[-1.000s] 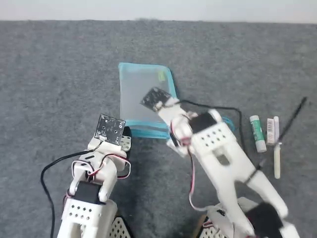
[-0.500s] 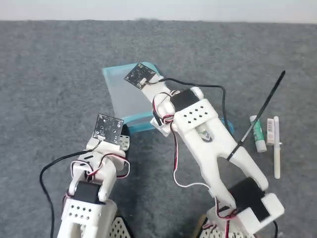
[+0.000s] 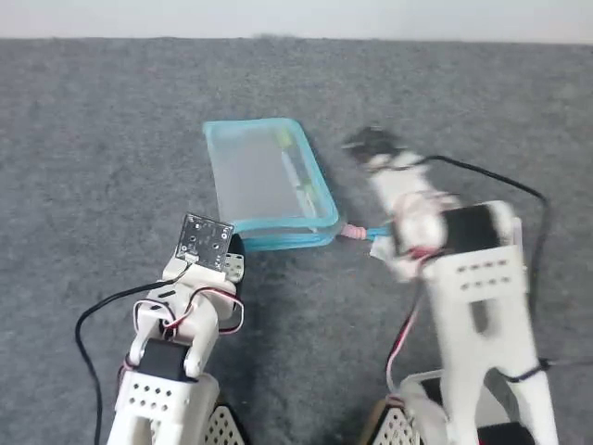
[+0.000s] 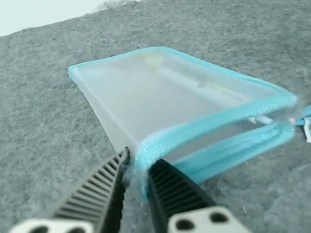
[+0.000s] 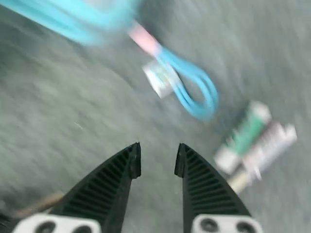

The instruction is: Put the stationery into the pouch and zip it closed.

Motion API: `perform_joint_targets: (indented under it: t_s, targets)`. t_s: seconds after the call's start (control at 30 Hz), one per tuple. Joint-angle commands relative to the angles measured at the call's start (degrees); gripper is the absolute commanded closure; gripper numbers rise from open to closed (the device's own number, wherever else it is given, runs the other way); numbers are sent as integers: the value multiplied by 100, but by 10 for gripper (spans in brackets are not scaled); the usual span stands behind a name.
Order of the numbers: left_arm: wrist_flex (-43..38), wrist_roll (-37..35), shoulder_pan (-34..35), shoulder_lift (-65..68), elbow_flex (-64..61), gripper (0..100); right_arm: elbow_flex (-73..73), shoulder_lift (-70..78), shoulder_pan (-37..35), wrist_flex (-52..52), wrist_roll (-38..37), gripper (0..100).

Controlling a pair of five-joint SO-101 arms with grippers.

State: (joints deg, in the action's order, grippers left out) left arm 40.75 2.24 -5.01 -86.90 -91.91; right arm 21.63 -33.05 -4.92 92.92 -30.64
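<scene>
The clear pouch [image 3: 264, 181] with turquoise trim lies flat at the table's middle, and a slim pale and green item [image 3: 295, 171] shows through it. My left gripper [image 4: 134, 170] is shut on the pouch's [image 4: 184, 104] near zipper corner, seen from above at the left gripper [image 3: 237, 258]. A pink tab [image 5: 144, 41] and a blue loop [image 5: 193, 92] hang off the pouch's end. My right gripper [image 5: 157, 156] hovers open above bare mat beside that loop, with nothing between its fingers. A green-and-white glue stick [image 5: 240, 137] and other stationery [image 5: 272, 145] lie just past it.
Grey felt covers the whole table [image 3: 111, 139]. The right arm's white body [image 3: 468, 269] stands over the right side of the table in the high view. A black cable [image 3: 88, 324] trails beside the left arm's base.
The right arm has swung from above the pouch out to the right, and its body now covers the stationery in the high view. The pouch turned slightly. The left arm stayed put.
</scene>
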Motion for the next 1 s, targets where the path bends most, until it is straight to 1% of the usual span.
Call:
perform_joint_targets:
  t_s: [0.0, 0.07, 0.13, 0.2, 0.27, 0.53, 0.8, 0.97]
  targets:
    - [-97, -53, 35, 18, 92, 988, 114, 180, 1938, -119, -1231, 886]
    - [-88, -53, 35, 18, 92, 988, 343, 418, 2774, -497, -1749, 886]
    - [-97, -53, 35, 18, 92, 988, 651, 699, 3415, -971, -2136, 886]
    - [-97, -53, 35, 18, 92, 988, 932, 998, 3811, -1490, -2400, 886]
    - [-97, -53, 35, 18, 92, 988, 1064, 1358, 4031, -1842, -2453, 886]
    - [-88, -53, 35, 18, 92, 988, 1064, 2668, 4303, -2712, -2426, 886]
    - [-88, -53, 35, 18, 92, 988, 1064, 3723, 4321, -3204, -2418, 886]
    - [-88, -53, 35, 18, 92, 988, 1064, 4110, 4312, -3433, -2418, 894]
